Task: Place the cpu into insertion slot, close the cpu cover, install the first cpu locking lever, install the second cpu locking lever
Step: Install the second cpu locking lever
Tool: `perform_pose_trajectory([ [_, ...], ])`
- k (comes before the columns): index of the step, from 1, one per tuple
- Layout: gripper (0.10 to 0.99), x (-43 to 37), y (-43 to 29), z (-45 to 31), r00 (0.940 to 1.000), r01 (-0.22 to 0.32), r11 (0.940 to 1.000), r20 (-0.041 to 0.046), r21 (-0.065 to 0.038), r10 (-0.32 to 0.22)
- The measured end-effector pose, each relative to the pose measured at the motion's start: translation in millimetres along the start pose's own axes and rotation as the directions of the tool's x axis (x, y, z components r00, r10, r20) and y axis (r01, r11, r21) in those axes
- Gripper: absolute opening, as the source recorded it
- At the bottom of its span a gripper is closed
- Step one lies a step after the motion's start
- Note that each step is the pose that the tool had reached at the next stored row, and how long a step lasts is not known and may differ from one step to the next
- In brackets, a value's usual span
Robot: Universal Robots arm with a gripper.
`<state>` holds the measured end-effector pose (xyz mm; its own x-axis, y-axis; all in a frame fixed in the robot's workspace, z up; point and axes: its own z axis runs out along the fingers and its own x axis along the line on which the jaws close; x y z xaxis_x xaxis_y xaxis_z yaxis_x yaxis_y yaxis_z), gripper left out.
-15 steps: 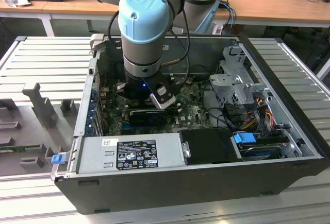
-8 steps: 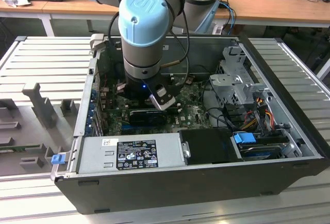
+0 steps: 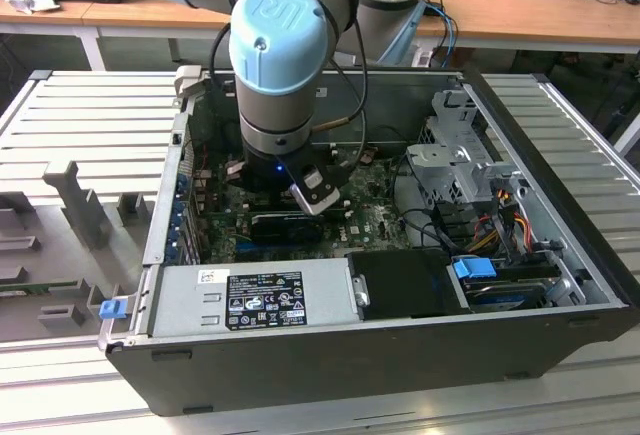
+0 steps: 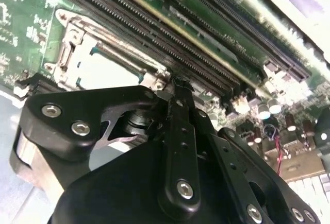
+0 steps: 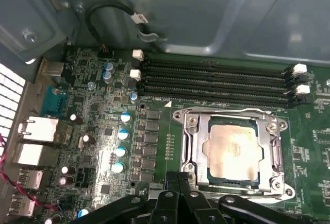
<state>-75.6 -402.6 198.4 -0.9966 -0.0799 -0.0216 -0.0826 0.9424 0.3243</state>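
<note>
Green circuit board [image 5: 154, 147] fills the open computer case [image 3: 560, 255]. On it, the cpu [image 5: 232, 149] sits in the insertion slot [image 5: 202, 151], the cpu cover [image 5: 268, 152] closed around it. Just beside the slot, the gripper [image 5: 178, 185] has its fingers [image 4: 178, 131] together, holding nothing.

An open dark-grey metal computer case [image 3: 560, 255] lies on its side on a pale ribbed tabletop [image 3: 90, 125], a grey power supply box with a black label [image 3: 255, 300] along its near edge. Four long black memory slots with white end clips [image 5: 216, 82] run across the green circuit board [image 5: 103, 131], beside round silver-topped capacitors [image 5: 121, 152].
</note>
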Motion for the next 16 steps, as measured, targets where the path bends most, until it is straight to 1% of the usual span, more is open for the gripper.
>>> perform_pose_trajectory([
  [2, 0.106, 0.1, 0.3, -1.6, 1.0, 0.0, 1.0, -0.0001, -0.002, 0.0],
  [3, 0.106, 0.2, 1.0, -3.6, 1.0, 0.0, 1.0, 0.0, -0.003, 0.0],
  [4, 0.106, 0.1, 2.1, -6.7, 1.0, 0.0, 1.0, 0.0, -0.004, 0.0],
  [7, 0.106, 0.0, 4.1, -12.5, 1.0, 0.0, 1.0, 0.0, -0.004, 0.0],
  [8, 0.106, 0.0, 5.2, -15.7, 1.0, 0.0, 1.0, 0.0001, -0.004, 0.0],
  [10, 0.106, -0.1, 6.2, -18.8, 1.0, 0.0, 1.0, 0.0001, -0.004, 0.0],
  [11, 0.106, -0.2, 7.5, -22.3, 1.0, 0.0, 1.0, 0.0, -0.004, 0.0],
  [12, 0.106, -0.2, 8.1, -24.2, 1.0, 0.0, 1.0, 0.0, -0.004, 0.0],
  [15, 0.106, -0.3, 9.5, -28.1, 1.0, 0.0, 1.0, 0.0, -0.004, 0.0],
  [16, 0.106, -0.4, 9.6, -28.3, 1.0, 0.0, 1.0, 0.0002, -0.004, 0.0],
])
